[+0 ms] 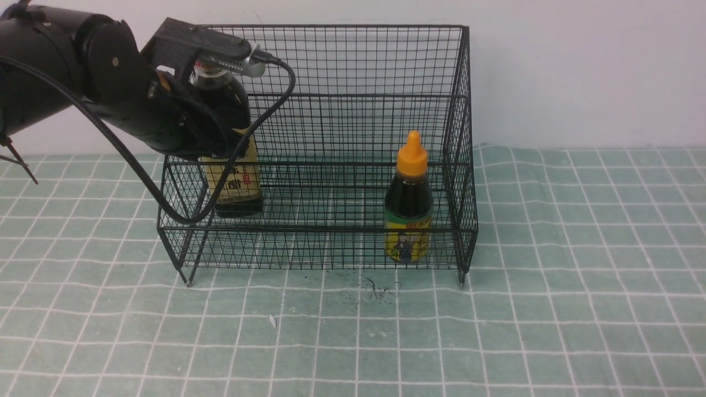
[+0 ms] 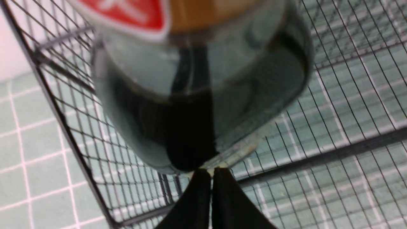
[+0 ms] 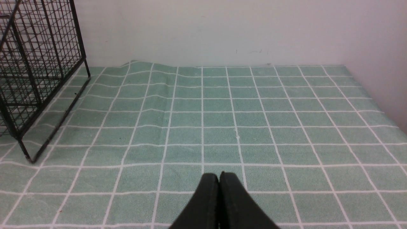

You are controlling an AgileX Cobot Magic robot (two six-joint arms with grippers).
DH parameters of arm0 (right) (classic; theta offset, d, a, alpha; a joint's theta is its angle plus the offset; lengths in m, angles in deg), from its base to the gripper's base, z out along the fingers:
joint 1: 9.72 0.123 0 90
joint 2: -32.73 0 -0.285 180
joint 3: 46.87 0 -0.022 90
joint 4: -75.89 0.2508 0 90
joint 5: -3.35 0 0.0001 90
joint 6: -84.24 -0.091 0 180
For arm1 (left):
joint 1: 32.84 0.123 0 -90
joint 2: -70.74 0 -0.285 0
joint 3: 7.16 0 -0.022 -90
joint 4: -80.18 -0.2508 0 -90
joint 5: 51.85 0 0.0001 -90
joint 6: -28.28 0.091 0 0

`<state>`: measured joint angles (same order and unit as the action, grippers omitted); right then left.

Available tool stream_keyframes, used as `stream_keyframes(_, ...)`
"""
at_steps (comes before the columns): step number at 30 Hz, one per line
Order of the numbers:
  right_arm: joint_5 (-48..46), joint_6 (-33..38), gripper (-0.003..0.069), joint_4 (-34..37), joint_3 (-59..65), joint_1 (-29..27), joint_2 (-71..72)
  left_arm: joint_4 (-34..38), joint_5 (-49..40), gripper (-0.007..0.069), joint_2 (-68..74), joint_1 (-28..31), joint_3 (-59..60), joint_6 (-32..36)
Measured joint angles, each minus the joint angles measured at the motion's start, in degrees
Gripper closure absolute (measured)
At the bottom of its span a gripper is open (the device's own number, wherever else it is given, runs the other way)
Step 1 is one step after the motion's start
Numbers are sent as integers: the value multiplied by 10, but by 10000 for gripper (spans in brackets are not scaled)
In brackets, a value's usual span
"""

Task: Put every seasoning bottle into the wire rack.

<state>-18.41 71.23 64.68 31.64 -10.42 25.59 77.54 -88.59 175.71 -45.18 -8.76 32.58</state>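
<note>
tall bottle stands upright at the wire rack's left end, left gripper by its shoulder, pressed closed, empty. short bottle sits front right. right gripper pressed closed, empty, over the tablecloth.

A: Lighting even, bright, diffuse in all views; shadows under the wire rack faint. Front view sharp.

B: Left wrist view: tall bottle out of focus, too close; pale reflections across its glass. Right wrist view clear, tablecloth grid crisp.
</note>
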Motion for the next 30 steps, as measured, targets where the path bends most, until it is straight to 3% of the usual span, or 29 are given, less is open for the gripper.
stream_keyframes(16, 0, 0, 673, 0, 0, 0, 0, -51, 12, 631, 2, 0, 0, -25)
stream_keyframes(22, 0, 0, 673, 0, 0, 0, 0, -50, -36, 631, -20, 0, 0, -43)
stream_keyframes(30, 0, 0, 673, 0, 0, 0, 0, -40, -96, 631, -199, 0, 15, -52)
